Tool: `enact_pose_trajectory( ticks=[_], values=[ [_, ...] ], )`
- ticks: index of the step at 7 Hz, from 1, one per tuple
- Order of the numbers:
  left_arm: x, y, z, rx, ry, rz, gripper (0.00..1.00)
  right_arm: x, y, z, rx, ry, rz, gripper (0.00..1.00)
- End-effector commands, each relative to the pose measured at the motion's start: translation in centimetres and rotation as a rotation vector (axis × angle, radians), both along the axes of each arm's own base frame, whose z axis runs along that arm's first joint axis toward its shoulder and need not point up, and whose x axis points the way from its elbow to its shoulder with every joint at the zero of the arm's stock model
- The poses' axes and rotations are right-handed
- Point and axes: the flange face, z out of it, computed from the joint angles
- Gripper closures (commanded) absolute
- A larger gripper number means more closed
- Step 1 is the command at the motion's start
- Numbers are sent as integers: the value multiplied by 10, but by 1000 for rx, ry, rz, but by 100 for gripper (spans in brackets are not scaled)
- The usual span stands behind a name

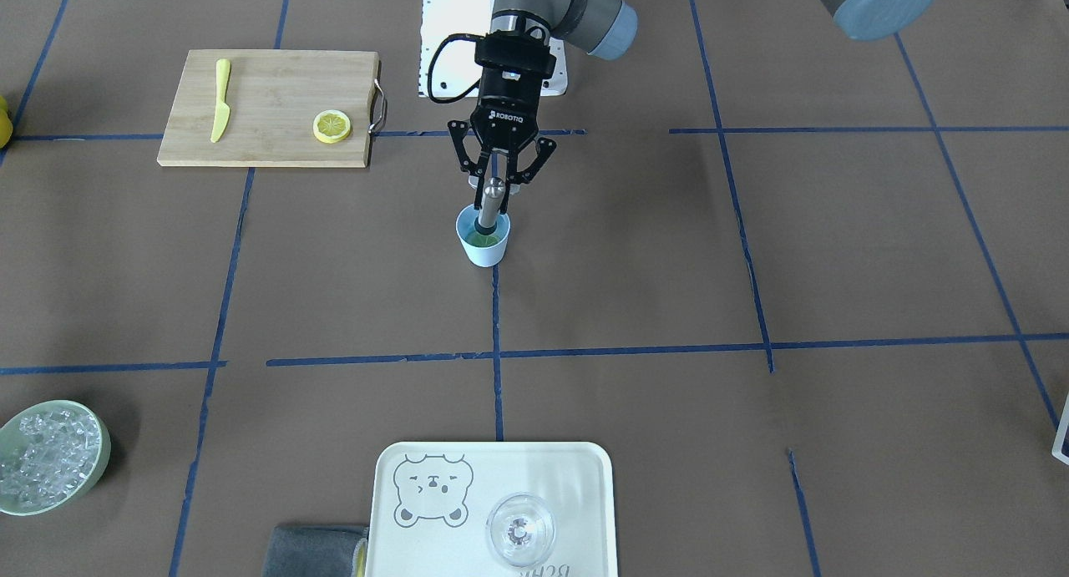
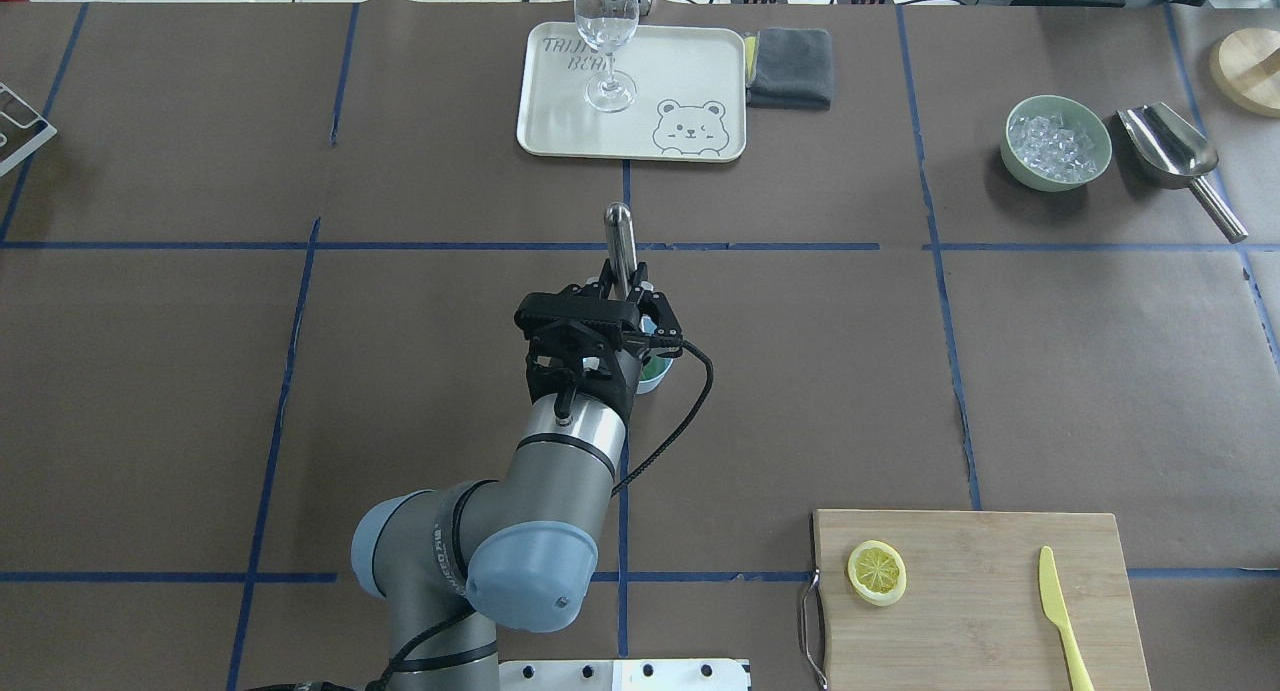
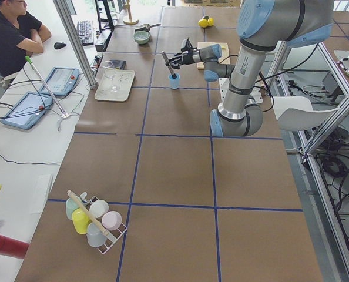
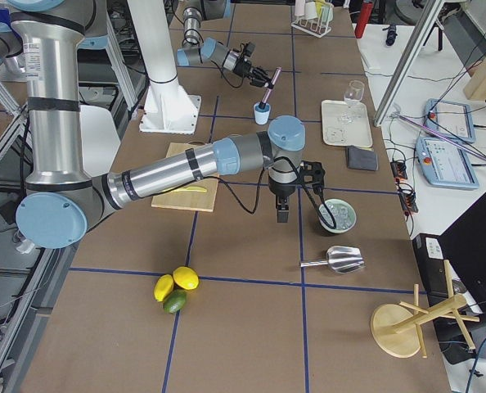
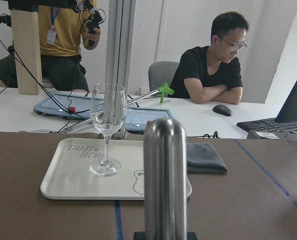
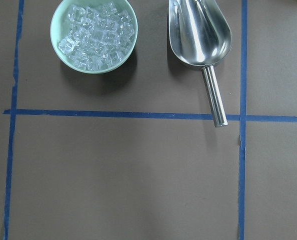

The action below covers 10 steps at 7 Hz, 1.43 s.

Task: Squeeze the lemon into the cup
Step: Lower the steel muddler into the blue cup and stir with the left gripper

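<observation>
1. The left claw hung above the middle of the table, its fingers clamped on the upper part of a metal rod.
2. The rod stood tilted, its lower end inside the cup and its rounded top leaning away from the robot.
3. The cup stood upright on the brown table cover, directly beneath the left claw.
4. The lemon slice lay in the bottom of the cup, greenish in shade, under the tip of the rod.
5. A second lemon slice lay flat on the cutting board, well apart from the cup; a yellow knife lay at the board's other end.
6. The right claw pointed down beside a bowl of ice and a scoop; it was open.
7. A tray at the far edge of the table carried a glass, with a folded grey cloth just beside the tray.
</observation>
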Motion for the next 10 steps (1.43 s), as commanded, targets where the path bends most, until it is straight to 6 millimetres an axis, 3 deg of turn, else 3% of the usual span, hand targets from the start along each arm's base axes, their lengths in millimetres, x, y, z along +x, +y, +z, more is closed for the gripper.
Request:
enact_pose_trajectory(
  ticks=[1,3,6,10],
  values=[
    [14,0,6,-11,-10,3,100,0,0,1,-2,0,0,0],
    [27,0,21,-12,-18,5,100,1,0,1,-3,2,2,0],
    [25,2,15,-7,-4,13,100,4,-1,-1,1,-2,7,0],
    [-29,6,-33,93,51,24,100,8,-1,-6,8,-19,14,0]
  ],
)
